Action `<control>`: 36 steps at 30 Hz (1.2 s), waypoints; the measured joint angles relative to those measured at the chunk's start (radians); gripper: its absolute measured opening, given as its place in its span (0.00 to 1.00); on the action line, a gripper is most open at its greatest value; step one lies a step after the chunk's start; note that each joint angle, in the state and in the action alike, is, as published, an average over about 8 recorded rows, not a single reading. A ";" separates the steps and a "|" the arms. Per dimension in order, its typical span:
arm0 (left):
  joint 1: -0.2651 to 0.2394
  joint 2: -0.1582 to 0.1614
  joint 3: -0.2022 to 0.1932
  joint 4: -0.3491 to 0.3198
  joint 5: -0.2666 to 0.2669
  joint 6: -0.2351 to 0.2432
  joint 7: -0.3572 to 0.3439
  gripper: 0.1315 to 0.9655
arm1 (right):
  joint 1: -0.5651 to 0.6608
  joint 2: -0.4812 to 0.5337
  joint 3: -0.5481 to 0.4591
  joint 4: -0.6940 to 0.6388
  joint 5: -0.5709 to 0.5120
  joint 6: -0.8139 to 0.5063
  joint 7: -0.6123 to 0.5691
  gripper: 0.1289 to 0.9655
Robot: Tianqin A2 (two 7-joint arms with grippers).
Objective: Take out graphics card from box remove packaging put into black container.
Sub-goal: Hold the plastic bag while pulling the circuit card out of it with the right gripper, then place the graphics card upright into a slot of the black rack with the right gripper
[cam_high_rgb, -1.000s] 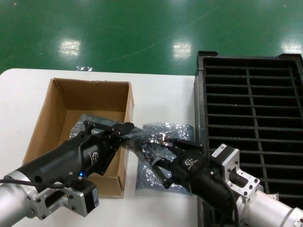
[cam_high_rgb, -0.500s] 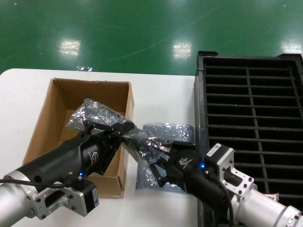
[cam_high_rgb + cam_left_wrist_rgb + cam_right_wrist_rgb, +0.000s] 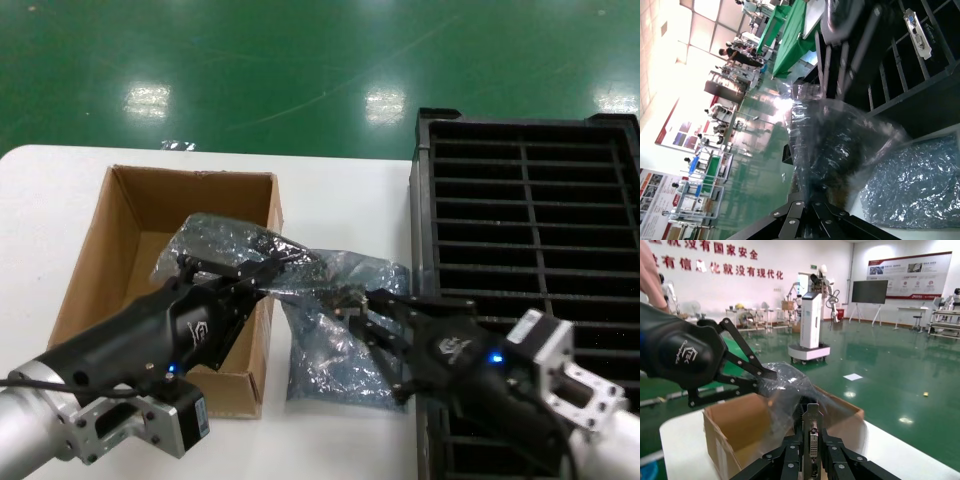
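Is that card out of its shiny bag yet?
Partly: bracket end of the graphics card shows, right gripper gripping; packaging covers the rest.

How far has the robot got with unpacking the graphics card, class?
Done: the bagged card is lifted out of the box. In hand: the left gripper holds the packaging while the right gripper grips the graphics card by its bracket, at the bag's mouth. Left: freeing the card and slotting it into the black container.

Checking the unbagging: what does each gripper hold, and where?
Left gripper pinches the packaging mid-bag; right gripper grips the graphics card by its bracket.
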 joint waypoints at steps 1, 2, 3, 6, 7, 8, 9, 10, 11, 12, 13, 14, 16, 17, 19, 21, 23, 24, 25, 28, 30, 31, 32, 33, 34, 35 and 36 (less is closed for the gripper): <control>0.000 0.000 0.000 0.000 0.000 0.000 0.000 0.01 | -0.008 0.016 0.010 0.014 -0.001 -0.002 0.005 0.07; 0.000 0.000 0.000 0.000 0.000 0.000 0.000 0.01 | -0.017 0.032 0.021 0.027 -0.002 -0.004 0.010 0.07; 0.000 0.000 0.000 0.000 0.000 0.000 0.000 0.01 | -0.025 0.048 0.031 0.040 -0.003 -0.006 0.015 0.07; 0.000 0.000 0.000 0.000 0.000 0.000 0.000 0.01 | -0.051 0.092 0.063 0.076 -0.004 -0.011 0.029 0.07; 0.000 0.000 0.000 0.000 0.000 0.000 0.000 0.01 | -0.060 0.106 0.074 0.087 -0.004 -0.013 0.034 0.07; 0.000 0.000 0.000 0.000 0.000 0.000 0.000 0.01 | -0.069 0.119 0.085 0.098 -0.003 -0.014 0.038 0.07; 0.000 0.000 0.000 0.000 0.000 0.000 0.000 0.01 | -0.078 0.133 0.097 0.108 -0.003 -0.015 0.043 0.07; 0.000 0.000 0.000 0.000 0.000 0.000 0.000 0.01 | -0.088 0.148 0.110 0.118 -0.003 -0.015 0.048 0.07; 0.000 0.000 0.000 0.000 0.000 0.000 0.000 0.01 | -0.099 0.161 0.125 0.127 -0.003 -0.015 0.053 0.07; 0.000 0.000 0.000 0.000 0.000 0.000 0.000 0.01 | -0.111 0.175 0.141 0.136 -0.005 -0.014 0.059 0.07; 0.000 0.000 0.000 0.000 0.000 0.000 0.000 0.01 | -0.123 0.189 0.160 0.144 -0.008 -0.013 0.065 0.07; 0.000 0.000 0.000 0.000 0.000 0.000 0.000 0.01 | -0.136 0.201 0.179 0.152 -0.013 -0.012 0.072 0.07; 0.000 0.000 0.000 0.000 0.000 0.000 0.000 0.01 | -0.164 0.224 0.226 0.167 -0.028 -0.009 0.090 0.07; 0.000 0.000 0.000 0.000 0.000 0.000 0.000 0.01 | -0.178 0.233 0.250 0.174 -0.038 -0.007 0.099 0.07; 0.000 0.000 0.000 0.000 0.000 0.000 0.000 0.01 | -0.205 0.247 0.299 0.185 -0.061 -0.005 0.118 0.07; 0.000 0.000 0.000 0.000 0.000 0.000 0.000 0.01 | -0.229 0.253 0.345 0.193 -0.085 -0.004 0.135 0.07; 0.000 0.000 0.000 0.000 0.000 0.000 0.000 0.01 | -0.248 0.255 0.380 0.198 -0.106 -0.005 0.148 0.07; 0.000 0.000 0.000 0.000 0.000 0.000 0.000 0.01 | -0.255 0.255 0.394 0.200 -0.115 -0.005 0.153 0.07; 0.000 0.000 0.000 0.000 0.000 0.000 0.000 0.01 | -0.261 0.254 0.404 0.201 -0.122 -0.005 0.156 0.07; 0.000 0.000 0.000 0.000 0.000 0.000 0.000 0.01 | -0.270 0.251 0.421 0.203 -0.133 -0.006 0.162 0.07; 0.000 0.000 0.000 0.000 0.000 0.000 0.000 0.01 | -0.271 0.251 0.424 0.203 -0.135 -0.006 0.163 0.07; 0.000 0.000 0.000 0.000 0.000 0.000 0.000 0.01 | -0.271 0.251 0.424 0.203 -0.135 -0.006 0.163 0.07; 0.000 0.000 0.000 0.000 0.000 0.000 0.000 0.01 | -0.271 0.251 0.425 0.203 -0.136 -0.006 0.163 0.07; 0.000 0.000 0.000 0.000 0.000 0.000 0.000 0.01 | -0.271 0.251 0.425 0.203 -0.136 -0.006 0.163 0.07; 0.000 0.000 0.000 0.000 0.000 0.000 0.000 0.01 | -0.271 0.251 0.425 0.203 -0.136 -0.006 0.163 0.07; 0.000 0.000 0.000 0.000 0.000 0.000 0.000 0.01 | -0.271 0.251 0.425 0.203 -0.136 -0.006 0.163 0.07; 0.000 0.000 0.000 0.000 0.000 0.000 0.000 0.01 | -0.271 0.251 0.425 0.203 -0.136 -0.006 0.163 0.07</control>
